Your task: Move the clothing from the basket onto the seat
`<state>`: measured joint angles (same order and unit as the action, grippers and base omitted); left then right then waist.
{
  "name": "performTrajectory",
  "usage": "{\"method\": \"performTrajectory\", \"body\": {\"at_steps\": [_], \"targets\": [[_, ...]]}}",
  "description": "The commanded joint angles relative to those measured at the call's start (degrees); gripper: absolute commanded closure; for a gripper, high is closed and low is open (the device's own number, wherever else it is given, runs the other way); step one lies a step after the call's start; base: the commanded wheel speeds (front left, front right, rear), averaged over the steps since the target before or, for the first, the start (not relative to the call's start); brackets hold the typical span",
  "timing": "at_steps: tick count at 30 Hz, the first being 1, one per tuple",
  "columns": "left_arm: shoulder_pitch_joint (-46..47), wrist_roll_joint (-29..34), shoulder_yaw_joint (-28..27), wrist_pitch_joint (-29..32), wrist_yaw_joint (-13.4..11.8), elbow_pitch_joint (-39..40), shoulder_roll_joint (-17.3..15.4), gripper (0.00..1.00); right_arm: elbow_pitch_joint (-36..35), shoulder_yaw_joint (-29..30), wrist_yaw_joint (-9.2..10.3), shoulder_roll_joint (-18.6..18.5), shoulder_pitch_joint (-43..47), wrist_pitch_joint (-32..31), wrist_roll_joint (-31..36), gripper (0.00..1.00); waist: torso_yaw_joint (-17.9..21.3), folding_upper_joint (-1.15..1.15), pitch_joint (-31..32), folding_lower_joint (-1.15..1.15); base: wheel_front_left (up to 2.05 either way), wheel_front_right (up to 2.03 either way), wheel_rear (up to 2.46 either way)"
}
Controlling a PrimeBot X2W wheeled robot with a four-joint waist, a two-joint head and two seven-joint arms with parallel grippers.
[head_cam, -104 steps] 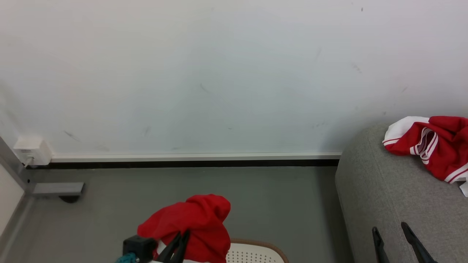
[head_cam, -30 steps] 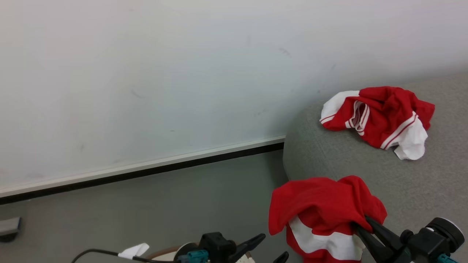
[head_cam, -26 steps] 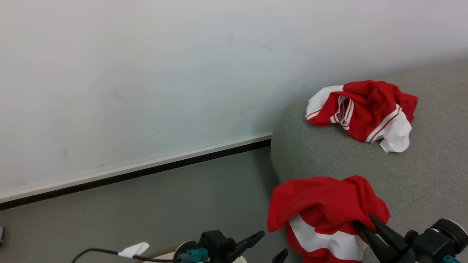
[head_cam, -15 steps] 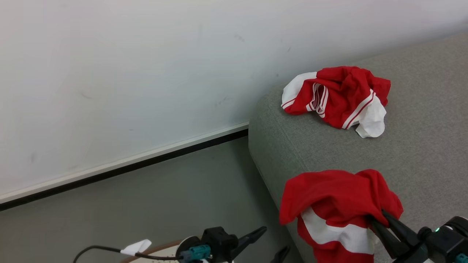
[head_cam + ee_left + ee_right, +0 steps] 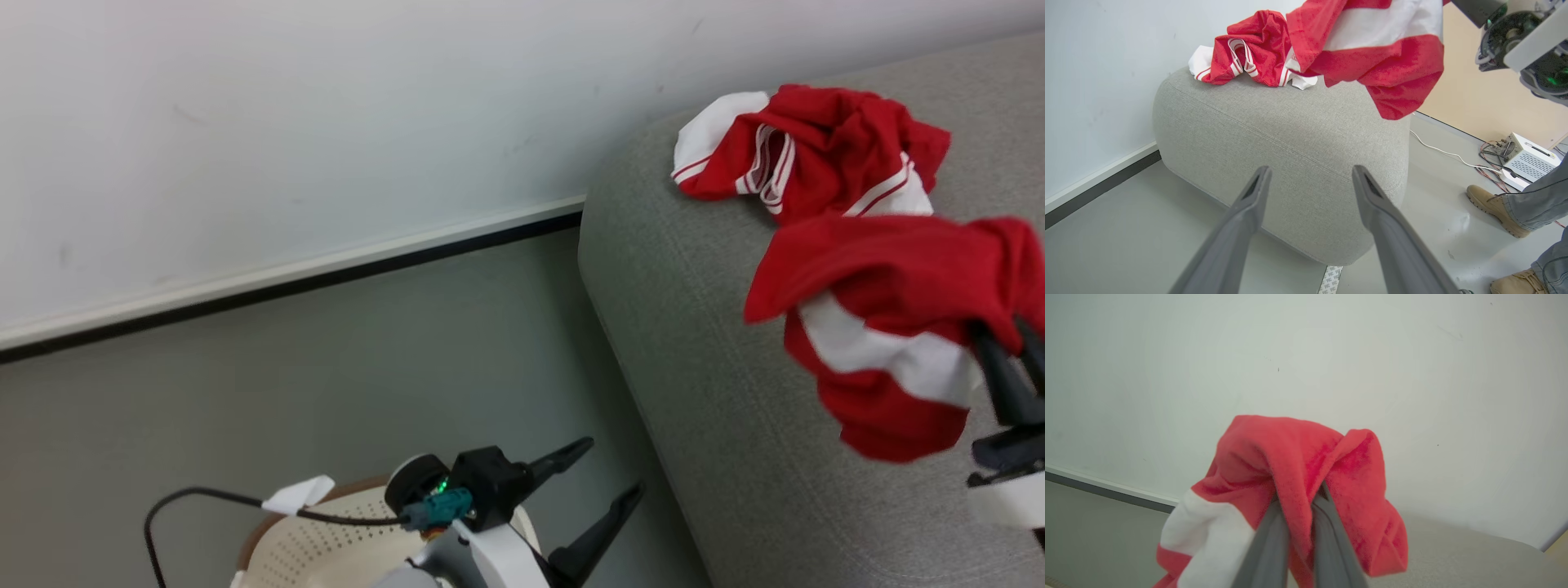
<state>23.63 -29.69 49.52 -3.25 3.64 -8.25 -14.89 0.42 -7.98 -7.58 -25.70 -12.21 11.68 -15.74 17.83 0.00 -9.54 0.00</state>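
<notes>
My right gripper (image 5: 1004, 341) is shut on a red garment with a white band (image 5: 878, 327), which hangs in the air above the grey seat (image 5: 694, 343). In the right wrist view the cloth (image 5: 1298, 457) is pinched between the closed fingers. A second red garment with white panels and stripes (image 5: 808, 147) lies crumpled on the seat near the wall, just behind the held one. My left gripper (image 5: 600, 478) stands open and holds nothing, above the cream basket (image 5: 326, 547) at the bottom. The left wrist view looks at the seat's side (image 5: 1282, 155) with the held garment (image 5: 1372, 49) hanging over it.
A white wall with a dark skirting runs behind the grey floor (image 5: 367, 351). To the seat's right stand a person's tan boots (image 5: 1494, 208), a white electronics box (image 5: 1529, 157) and a white cable (image 5: 1445, 153) on the floor.
The garment has passed from my left gripper over the basket to my right gripper. My right arm has carried it up and further over the seat, close to the striped garment. The camera has shifted.
</notes>
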Motion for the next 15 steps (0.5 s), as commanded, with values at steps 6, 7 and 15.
{"method": "performTrajectory", "body": {"at_steps": [6,7,15], "targets": [[4.83,1.62,-1.05,0.28,0.27,0.55,-0.90,0.00,2.21,8.64,0.17,1.32,-9.90,0.03,3.18,1.00,-5.81,0.00,-8.85,0.00,0.00,0.00,0.00],[5.39,1.75,-1.32,0.14,0.26,0.43,-1.02,0.00,2.97,9.96,0.17,1.22,-11.95,-0.21,3.59,1.00,-6.40,0.00,-9.71,0.00,0.00,0.00,0.00],[7.62,2.17,-1.83,-0.90,0.09,-0.66,-1.03,0.00,11.97,20.76,0.17,-2.26,-28.76,-3.34,5.95,1.00,-11.30,0.00,-14.34,0.00,0.00,0.00,0.00]]}}
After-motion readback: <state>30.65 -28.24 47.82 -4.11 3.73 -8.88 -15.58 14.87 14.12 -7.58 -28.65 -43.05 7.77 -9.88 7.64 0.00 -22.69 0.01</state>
